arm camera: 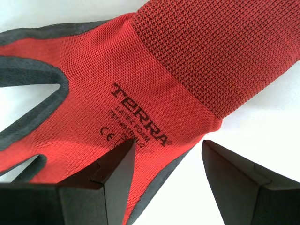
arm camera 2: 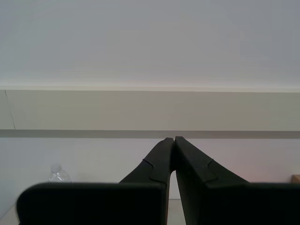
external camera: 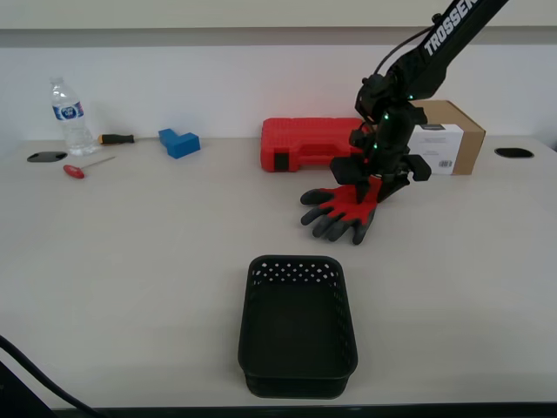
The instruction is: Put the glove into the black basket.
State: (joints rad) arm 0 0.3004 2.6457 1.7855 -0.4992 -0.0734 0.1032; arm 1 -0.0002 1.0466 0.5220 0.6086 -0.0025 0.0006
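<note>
The red knit glove (external camera: 344, 213) with dark grey fingertips lies flat on the table, fingers toward the exterior view's left, in front of the red case. My first gripper (external camera: 370, 178) is low over its cuff end. In the first wrist view the glove (arm camera: 140, 70) fills the picture with its dark print up, and my first gripper (arm camera: 168, 143) is open, one fingertip over the glove's edge and the other over bare table. The black basket (external camera: 296, 383) stands empty near the table's front edge. My second gripper (arm camera 2: 174, 139) is shut and empty, facing a wall.
A red plastic tool case (external camera: 300, 144) and a cardboard box (external camera: 457, 131) stand behind the glove. At the far left are a blue block (external camera: 179, 142), a water bottle (external camera: 70, 117) and two screwdrivers (external camera: 83, 167). Two round holes sit at the table's back corners.
</note>
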